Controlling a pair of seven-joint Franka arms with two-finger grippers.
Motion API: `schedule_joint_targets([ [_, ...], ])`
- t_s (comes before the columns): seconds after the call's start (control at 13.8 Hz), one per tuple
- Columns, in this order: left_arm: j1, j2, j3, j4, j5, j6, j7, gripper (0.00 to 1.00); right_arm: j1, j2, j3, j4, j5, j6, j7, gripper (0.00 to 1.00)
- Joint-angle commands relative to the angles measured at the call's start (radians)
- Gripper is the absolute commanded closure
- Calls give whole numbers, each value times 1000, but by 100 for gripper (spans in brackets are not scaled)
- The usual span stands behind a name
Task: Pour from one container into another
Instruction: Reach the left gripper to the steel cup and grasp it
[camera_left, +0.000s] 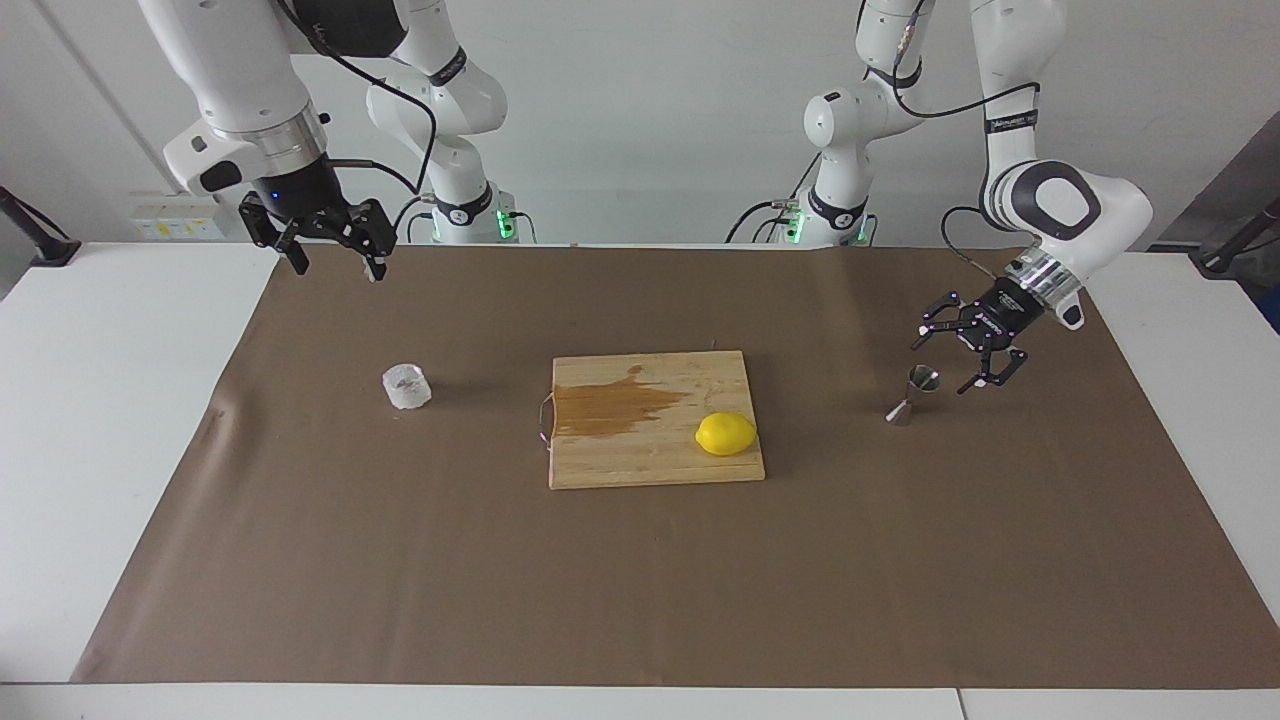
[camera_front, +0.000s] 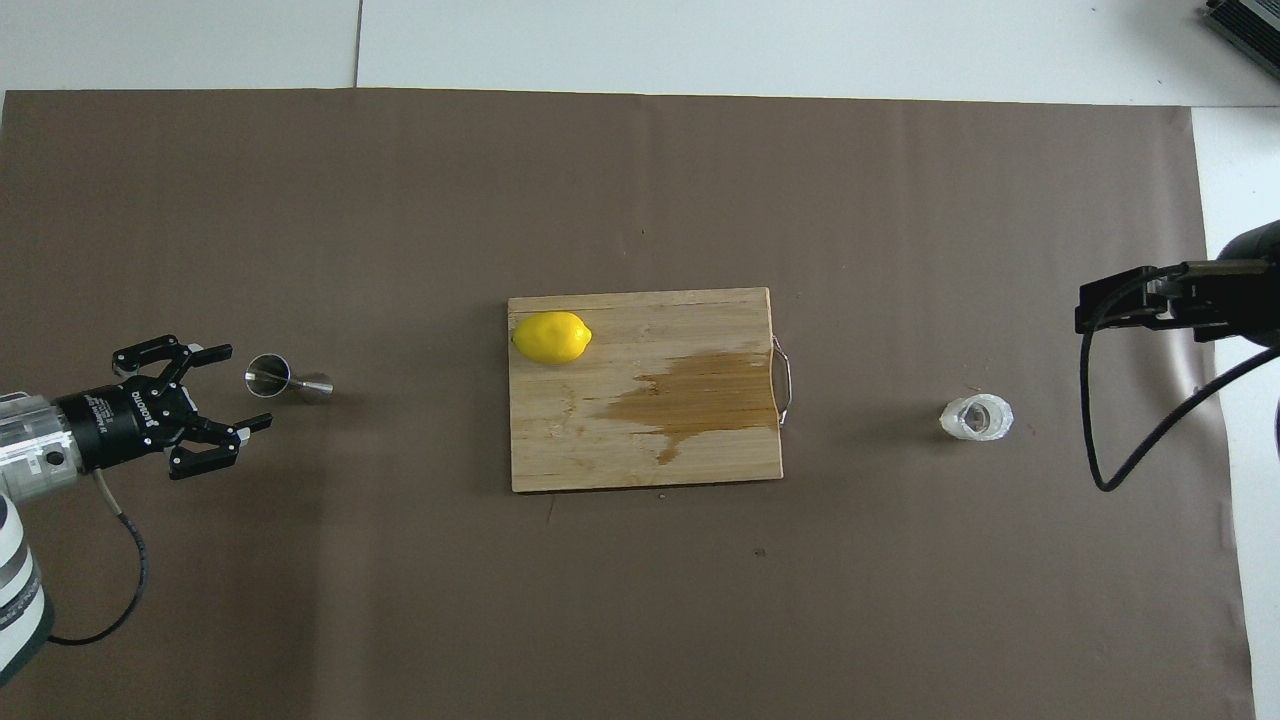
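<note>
A small clear faceted glass cup (camera_left: 406, 386) is set upright on the brown mat toward the right arm's end. A shiny steel hourglass-shaped jigger (camera_left: 912, 394) is stood upright toward the left arm's end.

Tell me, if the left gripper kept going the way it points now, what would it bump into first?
Probably the small shiny steel hourglass-shaped jigger. The open left gripper hangs beside it, fingers aimed toward its upper cup, not touching. Its height is hard to judge, so it might slip past the rim onto the brown paper.
</note>
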Motion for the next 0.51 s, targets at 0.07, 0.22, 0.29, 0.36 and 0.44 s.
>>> schedule_joint_targets([
  [0.07, -63, -21, 6, -31, -58, 77, -20, 0, -14, -18, 5, -20, 20, -3, -24, 0],
  [0.22, -65, -21, 6, -33, -58, 80, -20, 0, -14, -18, 5, -20, 20, -3, -24, 0],
  [0.29, -65, -21, 6, -33, -58, 81, -20, 0, -14, -18, 7, -20, 20, -3, -24, 0],
  [0.36, -65, -21, 6, -33, -58, 81, -19, 0, -14, -18, 7, -20, 20, -3, -24, 0],
  [0.44, -65, -23, 6, -39, -58, 81, -19, 0, -14, -18, 5, -20, 20, -3, -24, 0],
])
